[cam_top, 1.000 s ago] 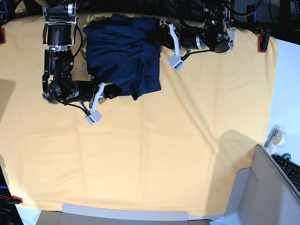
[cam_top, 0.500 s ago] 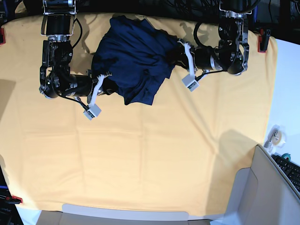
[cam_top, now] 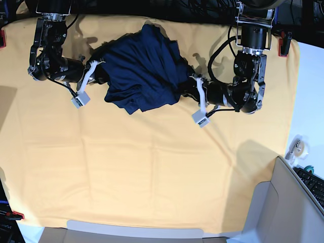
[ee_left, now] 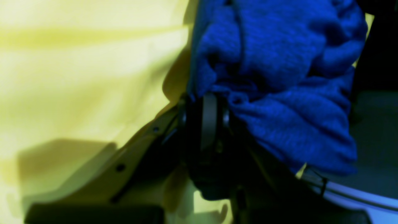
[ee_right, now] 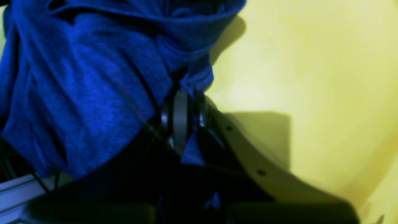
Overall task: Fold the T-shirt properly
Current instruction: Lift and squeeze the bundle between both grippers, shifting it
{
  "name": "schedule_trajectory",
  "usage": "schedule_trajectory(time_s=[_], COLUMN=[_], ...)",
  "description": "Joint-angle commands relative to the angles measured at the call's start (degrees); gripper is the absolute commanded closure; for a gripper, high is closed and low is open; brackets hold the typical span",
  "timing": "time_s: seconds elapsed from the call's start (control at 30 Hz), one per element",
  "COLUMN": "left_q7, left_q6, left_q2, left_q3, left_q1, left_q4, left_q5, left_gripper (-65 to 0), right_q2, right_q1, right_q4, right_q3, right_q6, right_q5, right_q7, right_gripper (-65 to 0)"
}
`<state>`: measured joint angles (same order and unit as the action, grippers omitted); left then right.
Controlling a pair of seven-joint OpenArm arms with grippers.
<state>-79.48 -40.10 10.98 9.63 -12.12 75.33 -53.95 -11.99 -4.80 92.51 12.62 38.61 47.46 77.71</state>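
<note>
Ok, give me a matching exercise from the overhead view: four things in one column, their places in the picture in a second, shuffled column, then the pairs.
Things:
1. shirt
2. left gripper
3. right gripper
4. tape roll

Places:
A. at the shirt's left edge, shut on it
B. on the white surface, far right
C. bunched at top centre on the yellow cloth
D. at the shirt's right edge, shut on it

Pairs: 1-C, 2-D, 3-A, 4-B

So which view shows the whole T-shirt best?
The base view: the T-shirt appears entire, bunched between both grippers above the yellow cloth. The left wrist and right wrist views show only blurred close-up folds near each pinch.
</note>
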Motion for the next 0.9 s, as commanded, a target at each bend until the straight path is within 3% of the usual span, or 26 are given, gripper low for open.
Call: schedule_trajectory(time_s=[0.0, 0.4, 0.87], left_q7=[0.9, 8.8, 9.4], left_q6=[0.1, 0.1, 0.1], left_q2=[0.0, -1.0, -1.1], left_q3=[1.1, 17.1, 18.0], left_q1=[-2.3, -10.9, -17.6], left_q4=[0.0, -10.8, -13.4], left_q5=[-0.7, -0.7, -0.7], left_gripper=[0.0, 0.0, 0.0], right_q2=[-0.5, 1.7, 4.2], right_q1=[-0.4, -7.1, -7.7], right_q4=[1.2, 6.3, 6.3], right_q3=[0.7, 1.8, 1.8], right_q6=[0.1, 0.1, 0.0], right_q5=[-0.5, -0.2, -0.5], right_q7=[0.9, 0.9, 0.8], right_gripper=[0.0, 0.0, 0.0])
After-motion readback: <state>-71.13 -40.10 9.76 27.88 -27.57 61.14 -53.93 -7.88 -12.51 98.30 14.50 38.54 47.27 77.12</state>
